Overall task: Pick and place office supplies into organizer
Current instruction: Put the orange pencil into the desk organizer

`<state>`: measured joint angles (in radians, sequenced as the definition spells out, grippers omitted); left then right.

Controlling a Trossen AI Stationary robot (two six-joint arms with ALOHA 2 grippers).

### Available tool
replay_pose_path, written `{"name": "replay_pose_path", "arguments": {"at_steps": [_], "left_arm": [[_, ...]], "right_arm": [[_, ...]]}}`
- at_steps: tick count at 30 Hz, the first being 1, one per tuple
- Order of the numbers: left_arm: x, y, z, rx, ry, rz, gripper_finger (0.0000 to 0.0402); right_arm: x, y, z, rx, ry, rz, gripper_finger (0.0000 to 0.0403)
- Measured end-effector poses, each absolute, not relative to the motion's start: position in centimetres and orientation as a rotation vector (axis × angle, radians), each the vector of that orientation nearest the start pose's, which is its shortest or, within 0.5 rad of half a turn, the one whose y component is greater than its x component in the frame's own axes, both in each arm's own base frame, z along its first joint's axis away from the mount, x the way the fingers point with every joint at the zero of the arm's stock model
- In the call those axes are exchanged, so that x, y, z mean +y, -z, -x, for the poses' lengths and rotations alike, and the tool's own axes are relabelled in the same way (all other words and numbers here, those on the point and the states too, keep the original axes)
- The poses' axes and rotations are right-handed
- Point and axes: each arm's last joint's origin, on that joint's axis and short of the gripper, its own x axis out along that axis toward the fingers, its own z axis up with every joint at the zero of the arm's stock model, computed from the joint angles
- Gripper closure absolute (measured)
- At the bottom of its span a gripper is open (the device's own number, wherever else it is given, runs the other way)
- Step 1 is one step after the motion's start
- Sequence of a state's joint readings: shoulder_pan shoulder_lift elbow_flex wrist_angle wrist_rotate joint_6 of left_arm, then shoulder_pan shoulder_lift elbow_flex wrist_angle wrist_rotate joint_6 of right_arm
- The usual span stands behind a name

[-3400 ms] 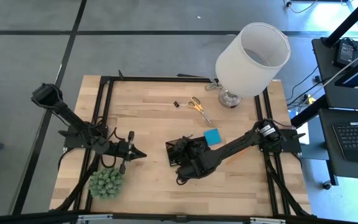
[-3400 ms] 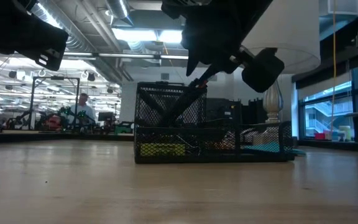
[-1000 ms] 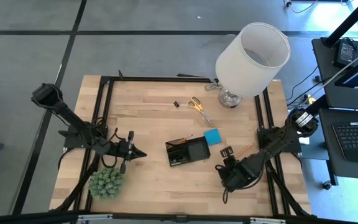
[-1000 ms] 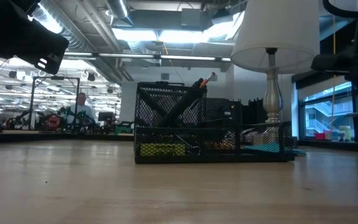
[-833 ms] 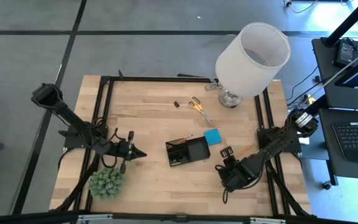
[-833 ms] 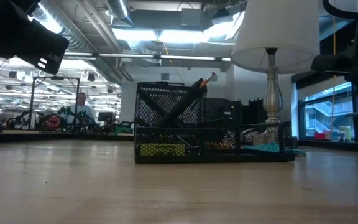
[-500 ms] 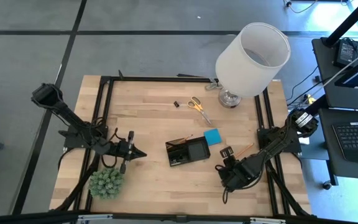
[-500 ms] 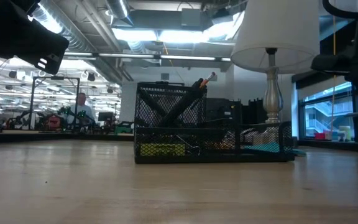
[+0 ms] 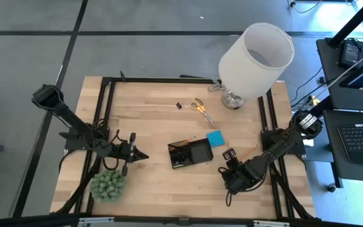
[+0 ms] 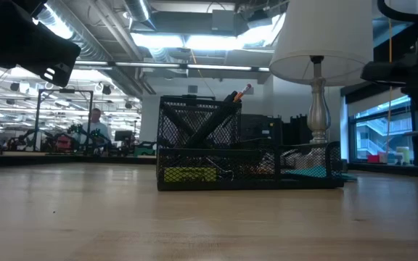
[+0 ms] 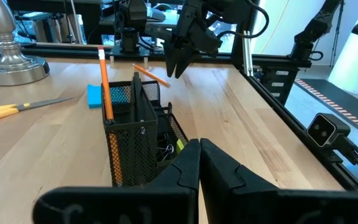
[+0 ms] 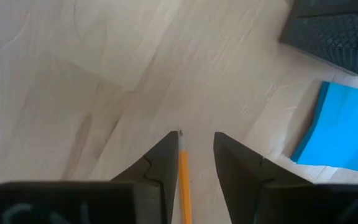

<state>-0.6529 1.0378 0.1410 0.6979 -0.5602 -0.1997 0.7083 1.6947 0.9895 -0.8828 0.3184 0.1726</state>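
1. Organizer point(image 9: 190, 153): a black mesh tray near the middle of the table point(image 9: 150, 101), well apart from the right gripper point(image 9: 227, 155), which hangs toward the table's right side.
2. Right gripper: its fingers point(image 12: 160, 158) stand partly open, straddling the tip of one orange pencil point(image 12: 183, 180) in the right wrist view. Whether they touch the pencil cannot be told; in the left wrist view the pencil point(image 11: 151, 74) lies flat on the wood.
3. Left gripper point(image 9: 142, 155): shut, with nothing held, resting left of the organizer and pointing toward it.
4. Contents: one orange pencil point(image 11: 106, 87) stands tilted in the organizer's tall compartment; a yellow item shows low behind the mesh point(image 10: 187, 174).
5. Blue pad point(image 9: 215, 139): one, lying just beside the organizer's far right corner, between the organizer and the lamp.
6. Scissors point(image 9: 200, 108): one yellow-handled pair, farther back, with one small black clip point(image 9: 178, 105) to its left.
7. Surroundings: one white lamp point(image 9: 254, 58) at the table's far right corner; one green spiky ball point(image 9: 108, 185) near the left gripper.
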Motion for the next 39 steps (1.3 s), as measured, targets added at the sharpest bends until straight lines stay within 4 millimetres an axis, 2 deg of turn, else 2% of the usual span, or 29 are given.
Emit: {"name": "replay_pose_path", "arguments": {"at_steps": [5, 15, 23, 33, 39], "left_arm": [[-9.5, -15.9, -14.9, 0.172, 0.076, 0.086, 0.04], [-9.5, -15.9, -14.9, 0.172, 0.076, 0.086, 0.04], [-9.5, -15.9, -14.9, 0.172, 0.075, 0.086, 0.04], [-9.5, -15.9, -14.9, 0.173, 0.074, 0.1, 0.04], [-9.5, -15.9, -14.9, 0.173, 0.074, 0.1, 0.04]], "right_arm": [[17.1, -15.7, -21.6, 1.406, -0.172, 0.643, 0.0297], [16.5, -14.0, -20.8, 1.415, -0.173, 0.639, 0.0297], [16.5, -13.9, -20.9, 1.408, -0.177, 0.636, 0.0297], [16.6, -12.4, -21.2, 1.464, -0.164, 0.655, 0.0297], [16.0, -12.4, -21.6, 1.511, -0.174, 0.563, 0.0324]]}}
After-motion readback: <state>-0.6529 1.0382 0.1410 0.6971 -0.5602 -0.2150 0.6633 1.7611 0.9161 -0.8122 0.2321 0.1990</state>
